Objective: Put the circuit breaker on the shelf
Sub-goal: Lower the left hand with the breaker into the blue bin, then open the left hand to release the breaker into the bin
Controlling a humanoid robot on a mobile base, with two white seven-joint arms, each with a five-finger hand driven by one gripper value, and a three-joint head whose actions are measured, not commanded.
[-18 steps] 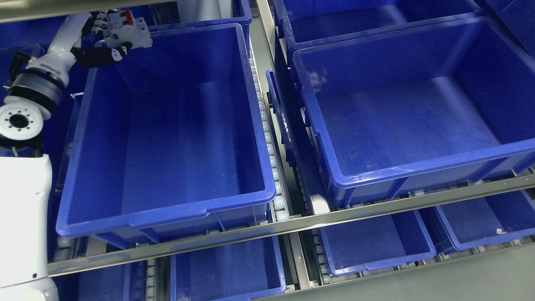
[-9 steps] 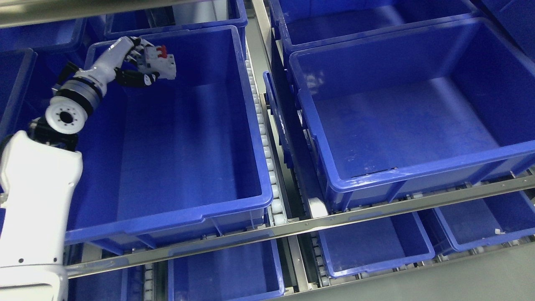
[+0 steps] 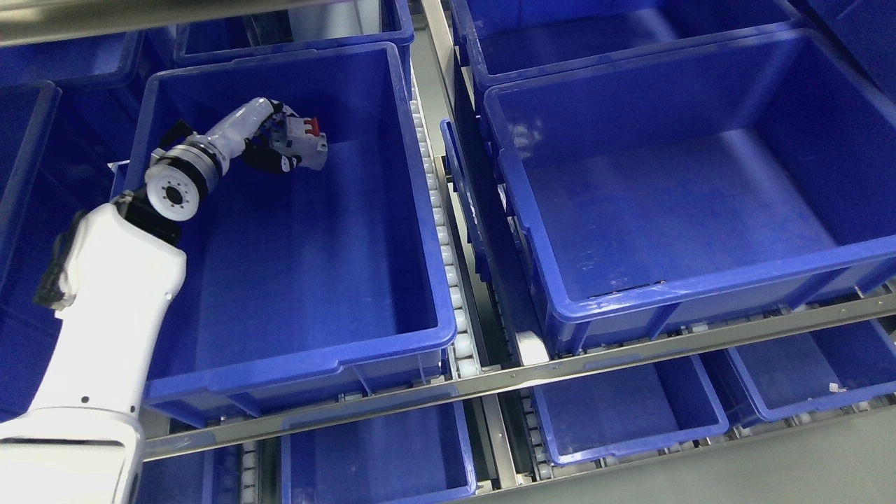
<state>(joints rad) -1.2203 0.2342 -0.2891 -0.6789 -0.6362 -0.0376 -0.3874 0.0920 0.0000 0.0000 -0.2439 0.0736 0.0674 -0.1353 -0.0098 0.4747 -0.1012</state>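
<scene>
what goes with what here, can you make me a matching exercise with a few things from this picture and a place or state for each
Things:
1. circuit breaker
2. left hand
3. left blue bin
4. right blue bin

Places or states:
A. holds nothing, right of the roller track
B. reached into the left bin, fingers closed on the breaker
C. white with red switches, held above a bin floor
D. has the robot arm inside it

Pairs: 1-C, 2-B, 3-D, 4-A
</scene>
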